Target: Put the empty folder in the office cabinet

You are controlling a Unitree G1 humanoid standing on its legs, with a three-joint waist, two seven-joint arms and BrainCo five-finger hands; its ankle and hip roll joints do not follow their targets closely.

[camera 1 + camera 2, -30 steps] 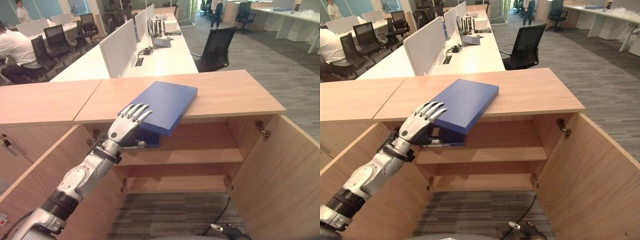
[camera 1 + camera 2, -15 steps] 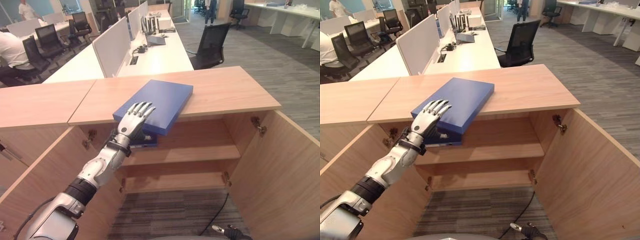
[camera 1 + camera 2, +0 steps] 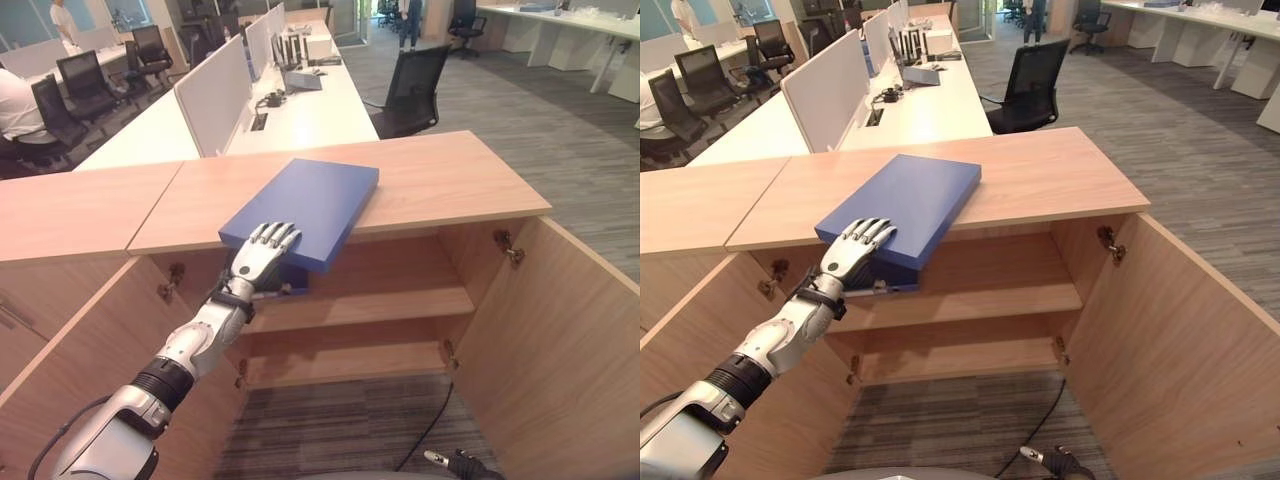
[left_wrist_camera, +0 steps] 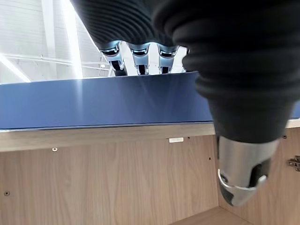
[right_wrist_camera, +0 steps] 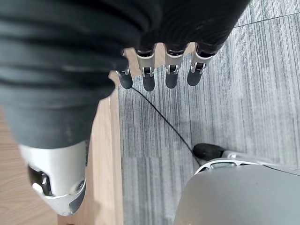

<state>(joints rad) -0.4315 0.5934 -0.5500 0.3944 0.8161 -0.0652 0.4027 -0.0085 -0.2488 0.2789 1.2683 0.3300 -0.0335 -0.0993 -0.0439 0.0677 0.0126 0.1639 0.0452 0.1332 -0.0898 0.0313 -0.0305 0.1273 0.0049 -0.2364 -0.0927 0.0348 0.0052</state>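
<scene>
My left hand (image 3: 262,250) rests on the near corner of the flat, dark blue rectangular folder (image 3: 305,209). My fingers (image 3: 868,234) lie almost straight across its top face, and my thumb (image 4: 242,171) reaches below its near edge, so the corner sits between fingers and thumb in a loose clasp, not a tight curl. In my left wrist view the fingers lie over the blue top and the thumb hangs free in front of the wooden back panel, not pressed against the folder.

The folder lies flat and skewed on the top board of the light wooden office cabinet (image 3: 440,180). Its far corner sits well in on the board. Its near corner, the one under my hand, juts out past the front edge, over the open cabinet.

Both cabinet doors stand open: the right wooden door (image 3: 560,330) swings out towards me, and the left wooden door (image 3: 70,360) runs alongside my arm. Inside, a wooden shelf (image 3: 370,305) crosses the cabinet below the folder.

My right hand (image 5: 159,70) hangs low over the grey striped carpet (image 5: 220,103), fingers relaxed and nearly straight, with nothing in it.

Behind the cabinet runs a long white desk (image 3: 310,110) with white divider screens, a black office chair (image 3: 415,85) beside it. A person in a white shirt (image 3: 18,100) sits at the far left.
</scene>
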